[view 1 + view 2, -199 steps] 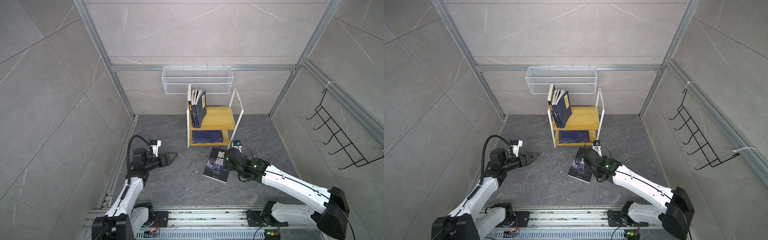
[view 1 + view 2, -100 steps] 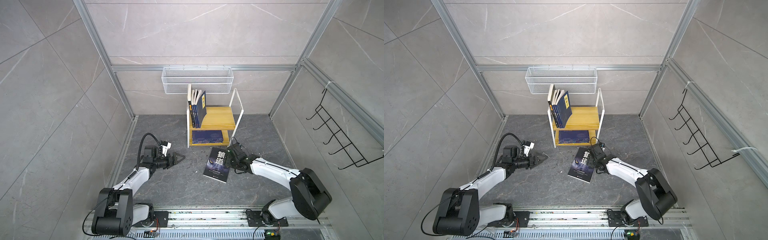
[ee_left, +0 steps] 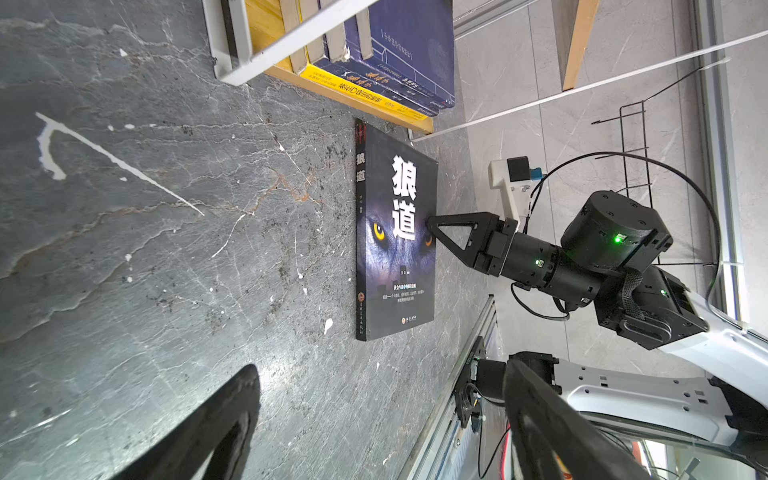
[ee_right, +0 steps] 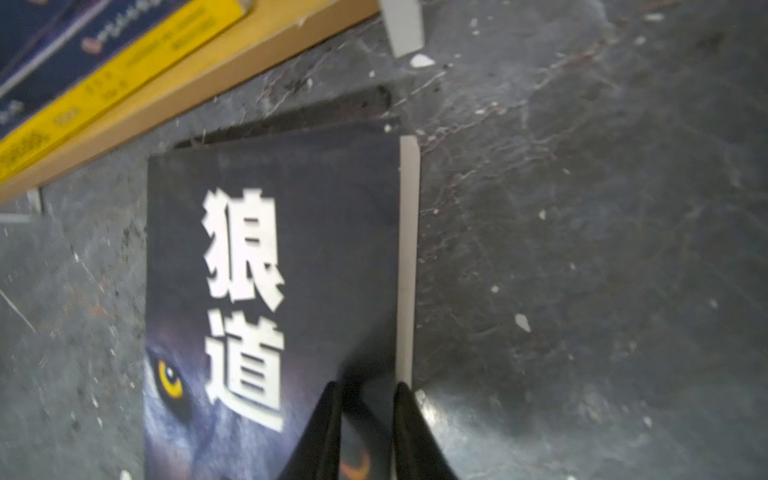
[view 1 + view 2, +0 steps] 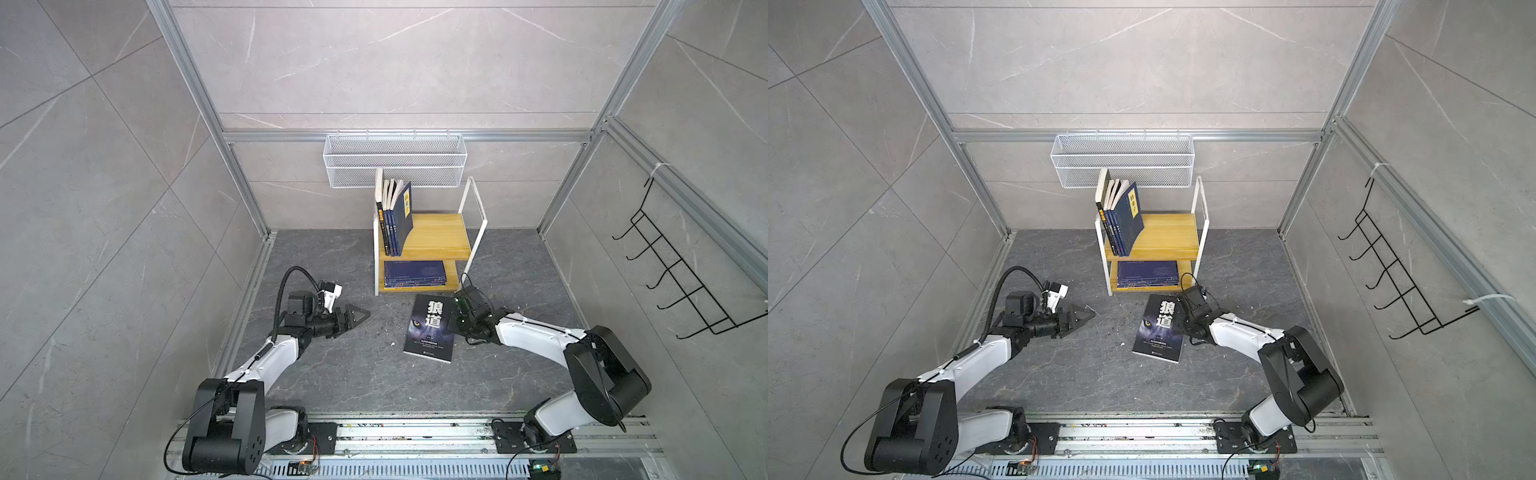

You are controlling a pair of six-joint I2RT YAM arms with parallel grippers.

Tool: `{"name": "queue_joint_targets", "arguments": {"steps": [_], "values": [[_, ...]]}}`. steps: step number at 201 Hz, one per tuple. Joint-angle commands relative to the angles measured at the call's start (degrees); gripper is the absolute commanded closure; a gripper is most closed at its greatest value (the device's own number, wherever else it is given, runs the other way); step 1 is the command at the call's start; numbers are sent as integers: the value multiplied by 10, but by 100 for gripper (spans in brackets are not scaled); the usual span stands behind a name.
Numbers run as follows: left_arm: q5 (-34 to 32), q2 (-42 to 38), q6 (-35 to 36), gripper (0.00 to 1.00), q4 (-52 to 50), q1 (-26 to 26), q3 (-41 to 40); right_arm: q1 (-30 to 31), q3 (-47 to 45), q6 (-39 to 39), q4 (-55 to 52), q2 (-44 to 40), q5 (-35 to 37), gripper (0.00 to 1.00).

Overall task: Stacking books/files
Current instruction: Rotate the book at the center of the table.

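The black book (image 5: pixel 430 332), its cover bearing white characters and a wolf's yellow eyes, lies flat and face up on the dark stone surface (image 5: pixel 353 374), just in front of the small wooden shelf (image 5: pixel 440 237) and slightly askew to it; both top views show it so (image 5: pixel 1158 332). The right end effector (image 5: pixel 454 323) sits low at the book's page edge; in the right wrist view its fingers (image 4: pixel 326 419) are narrow, drawn nearly together, one over the cover (image 4: pixel 270 249) and one along the white page edge; whether they pinch the book I cannot tell. The left wrist view shows the same tip (image 3: pixel 432 220) touching the cover's edge (image 3: pixel 395 249) beside the wolf's eye. The left end effector (image 5: pixel 360 322) stands wide, its two fingers far apart in its own wrist view (image 3: pixel 380 365); it hangs over bare surface, well apart from the book. On the shelf's upper board the standing books (image 5: pixel 392 216) lean against the left frame, mostly navy, the outermost with a yellow label; on the lower board a flat stack (image 5: pixel 415 272) lies with a navy cover on top. A white wire basket (image 5: pixel 395 160) hangs on the back wall; a black hook rack (image 5: pixel 681 274) hangs on the right wall.
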Motion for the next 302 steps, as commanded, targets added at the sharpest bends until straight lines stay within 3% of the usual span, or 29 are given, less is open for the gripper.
{"name": "queue_joint_targets", "arguments": {"steps": [1,84,173,233,271,302], "values": [[0,-3,-5,8,11,-1,11,-4,-14,-2,28,-24,-23,100],[-17,38,2,9,13,-31,14,-1,-30,-84,51,8,-124,100],[-61,110,29,10,-11,-72,51,116,-26,-210,-18,5,-169,100],[-103,136,94,10,-65,-73,74,143,114,-331,-43,107,-157,100],[-114,168,133,14,-147,-72,120,150,214,-399,-77,180,-102,100],[-95,181,109,22,-149,-73,122,151,258,-403,-125,170,-26,69]]}}
